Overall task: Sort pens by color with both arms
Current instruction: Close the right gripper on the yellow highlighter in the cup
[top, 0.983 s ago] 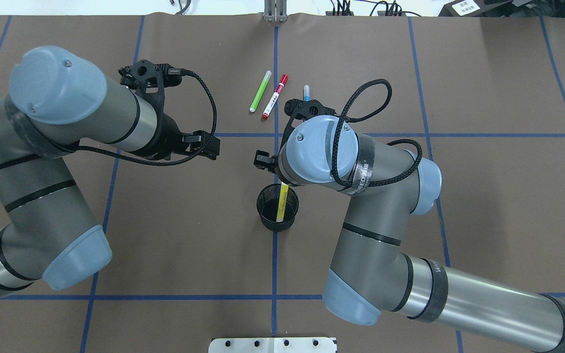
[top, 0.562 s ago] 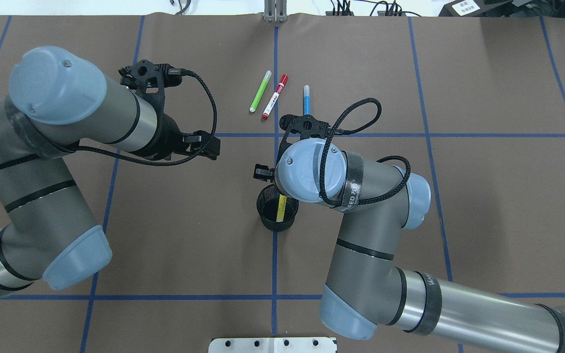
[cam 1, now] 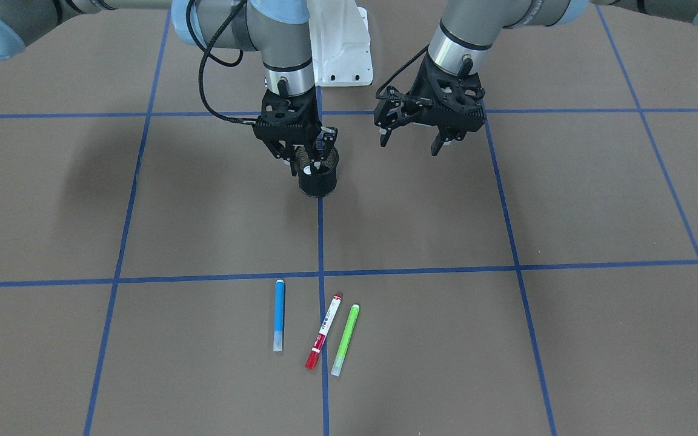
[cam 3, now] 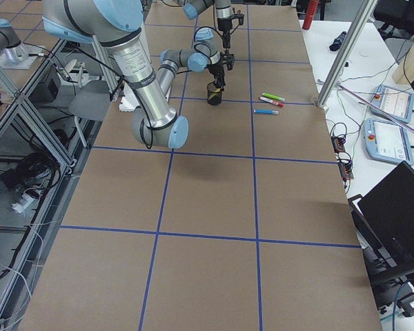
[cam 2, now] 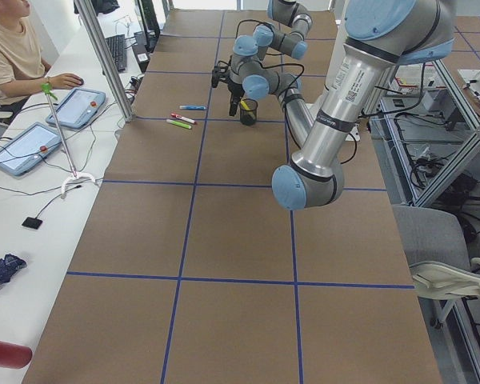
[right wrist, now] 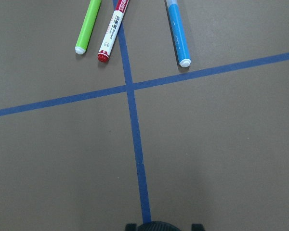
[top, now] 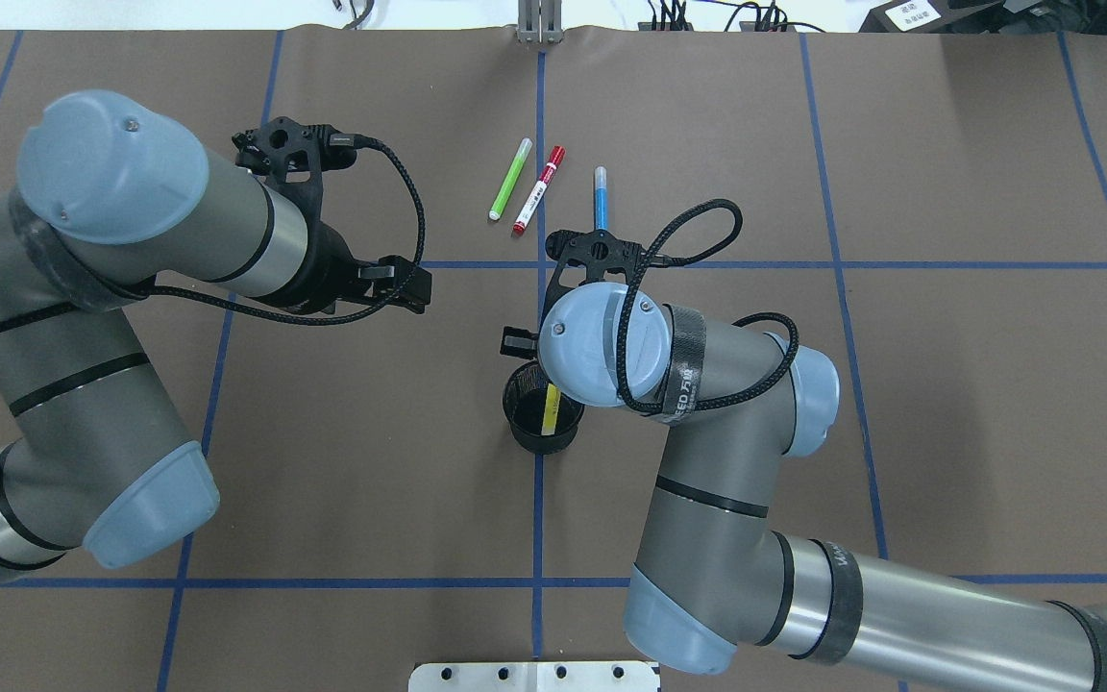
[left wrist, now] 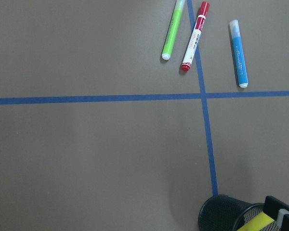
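My right gripper [cam 1: 308, 156] hangs just over the black mesh cup [cam 1: 319, 181] and is still part open around the yellow pen [top: 550, 408], which stands inside the cup [top: 539, 444]. The wrist hides the pen's top in the overhead view. The left wrist view shows the pen [left wrist: 253, 224] beside a finger of that gripper. My left gripper [cam 1: 411, 144] is open and empty, beside the cup and above the table. The lime green pen [top: 510, 180], the white pen with a red cap [top: 538, 190] and the blue pen [top: 600, 195] lie side by side on the table beyond the cup.
Blue tape lines [top: 539, 519] divide the brown table into squares. The white bolted base plate [top: 534, 676] sits at the robot's edge. An operator [cam 2: 12, 48] sits at a side desk with tablets, off the table.
My right gripper has come down onto the cup with the yellow pen, so less of the pen shows above the rim. The blue pen is uncovered. The left arm has not moved.
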`<state>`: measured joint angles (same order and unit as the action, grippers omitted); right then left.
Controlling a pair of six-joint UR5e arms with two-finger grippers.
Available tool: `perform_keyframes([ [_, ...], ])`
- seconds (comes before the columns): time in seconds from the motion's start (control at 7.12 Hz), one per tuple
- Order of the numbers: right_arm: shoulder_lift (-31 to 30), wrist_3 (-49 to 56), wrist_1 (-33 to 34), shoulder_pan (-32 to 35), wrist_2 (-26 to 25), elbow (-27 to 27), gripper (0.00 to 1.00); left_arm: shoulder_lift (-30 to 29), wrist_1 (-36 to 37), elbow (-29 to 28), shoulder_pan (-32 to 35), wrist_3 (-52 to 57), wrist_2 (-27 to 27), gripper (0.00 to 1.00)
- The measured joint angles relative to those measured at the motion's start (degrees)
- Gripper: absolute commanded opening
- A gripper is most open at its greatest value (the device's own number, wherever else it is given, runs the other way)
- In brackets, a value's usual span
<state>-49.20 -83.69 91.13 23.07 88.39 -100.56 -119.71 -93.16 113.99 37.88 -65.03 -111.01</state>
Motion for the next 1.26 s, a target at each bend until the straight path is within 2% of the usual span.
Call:
perform_keyframes([
  [0.56,0.2,0.36,0.18,-0.63,-0.89,-0.08,0.33,0.07,0.0,-0.07,-0.01,-0.01,0.0,0.99],
  [0.84,0.19,1.14,0.19,-1.02,-1.51,-0.08,0.24,0.09,0.0,-0.11,-0.04,-0.01,0.0,0.99],
  [1.12,0.01,1.66,0.17,-1.14,-1.73,-0.1,0.22,0.09,0.0,-0.16,-0.06,0.01,0.0,0.99],
  [1.26,-0.05,2.14,0.17,-1.17,-1.78,-0.11,0.09,0.08,-0.02,-0.17,-0.05,0.03,0.0,0.99],
])
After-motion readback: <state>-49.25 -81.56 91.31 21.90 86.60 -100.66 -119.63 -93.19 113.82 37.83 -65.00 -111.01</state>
